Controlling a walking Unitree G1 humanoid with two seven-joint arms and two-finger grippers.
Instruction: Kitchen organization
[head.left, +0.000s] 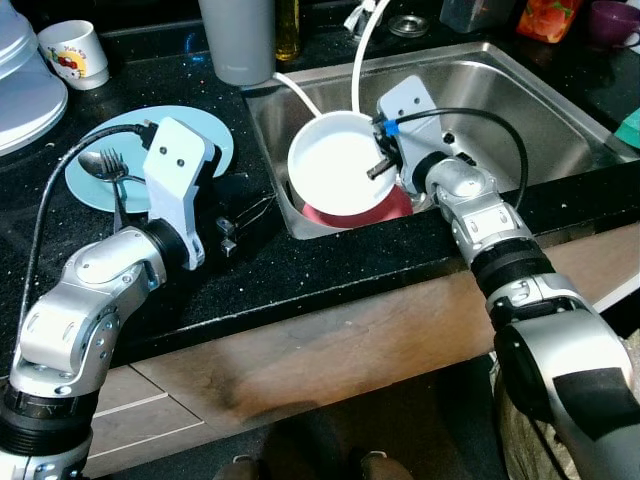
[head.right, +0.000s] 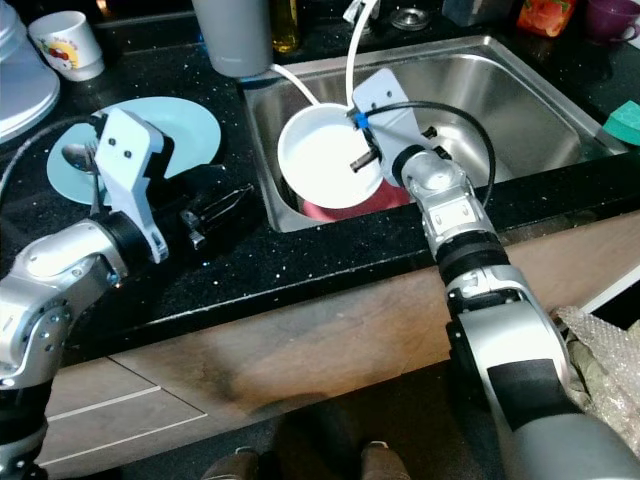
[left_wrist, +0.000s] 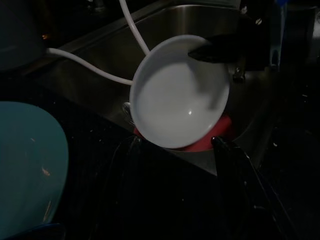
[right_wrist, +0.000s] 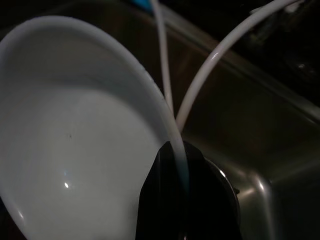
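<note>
A white bowl (head.left: 335, 165) hangs tilted over the left end of the steel sink (head.left: 520, 110), its hollow facing me. My right gripper (head.left: 378, 165) is shut on the bowl's right rim, with one black finger (right_wrist: 170, 200) inside it. Under the bowl, a red dish (head.left: 362, 210) lies in the sink. My left gripper (head.right: 215, 210) hovers open and empty over the black counter just left of the sink, pointing at the bowl. Behind it, a light blue plate (head.left: 85, 185) carries a spoon (head.left: 95, 163) and a fork (head.left: 113, 165).
Two white hoses (head.left: 362, 50) drop into the sink behind the bowl. A grey tumbler (head.left: 238, 40) stands at the sink's back left corner, with a white mug (head.left: 75, 52) further left. A purple cup (head.left: 612, 22) and an orange packet (head.left: 548, 18) sit at the back right.
</note>
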